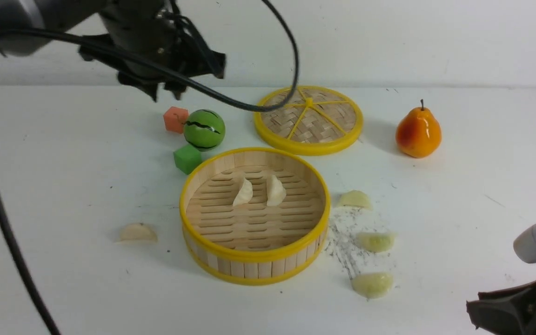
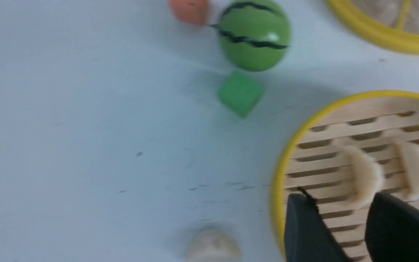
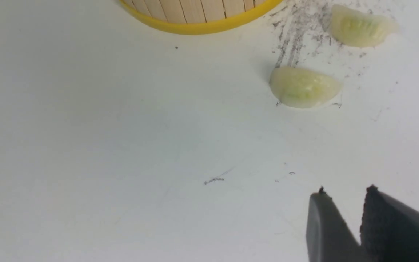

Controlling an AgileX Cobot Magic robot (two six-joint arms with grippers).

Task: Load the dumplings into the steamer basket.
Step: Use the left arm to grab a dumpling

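Two cream dumplings (image 1: 244, 191) lie inside the steamer basket (image 1: 254, 267), slightly toward its far side; four other dumplings (image 1: 372, 242) lie outside it. Left wrist view: left hand (image 2: 338, 198) slightly apart, empty. Right wrist view: right hand (image 3: 346, 191) narrowly apart, empty.

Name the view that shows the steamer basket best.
Front view: the whole basket shows, with two dumplings inside. The left wrist view catches only one blurred side of its rim and floor; the right wrist view only a strip of its outer wall.
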